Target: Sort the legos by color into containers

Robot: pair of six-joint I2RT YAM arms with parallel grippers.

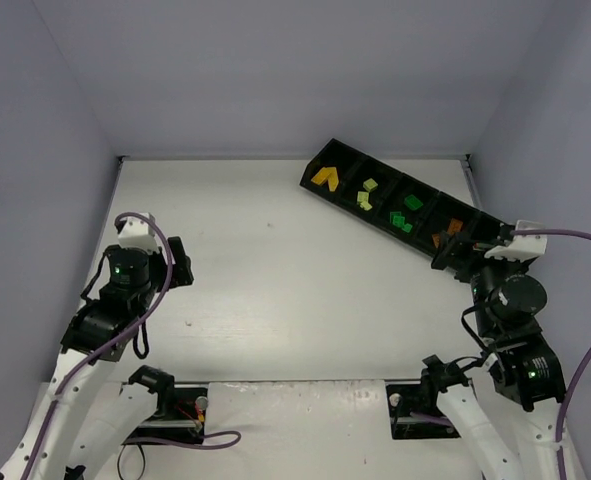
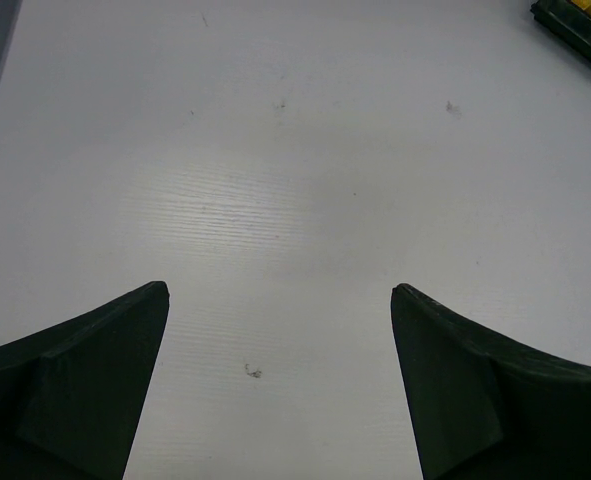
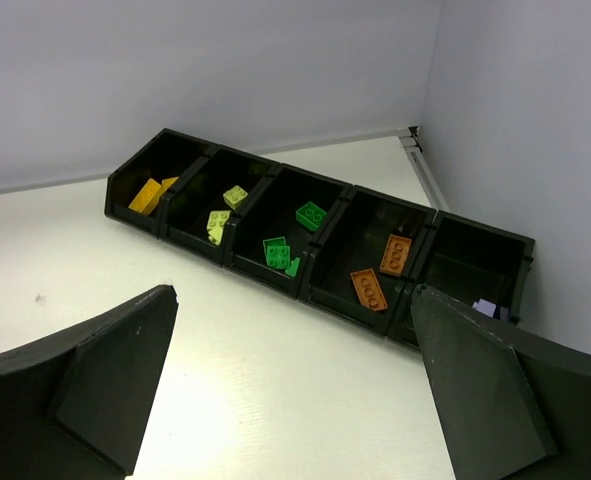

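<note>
Top external view: a row of five black bins (image 1: 347,150) is set aslant at the far right of the bench (image 1: 275,290), and the legos are seen inside it, one colour to a bin. From the right wrist view the order can be read: yellow legos (image 3: 151,193) in the leftmost bin, lime legos (image 3: 220,222) in the next, dark green legos (image 3: 311,215) in the middle one, and orange legos (image 3: 396,254) in the fourth. A lilac lego (image 3: 486,307) is glimpsed in the last bin, partly hidden behind a gripper finger. No loose brick is made out on the bench in any view.

The left gripper (image 2: 278,290) is spread wide over bare bench, well apart from the bins, and nothing is held between its fingers. The right gripper (image 3: 293,292) is likewise released and empty, and is held near the lilac end of the row, facing along it.

The sorting is judged to be finished or very nearly so, and the step in hand appears to be the drawing back of the empty, open arms to rest. For the next move, little more than a check for stray bricks is called for. The lilac bin's contents cannot be fully confirmed from here.
</note>
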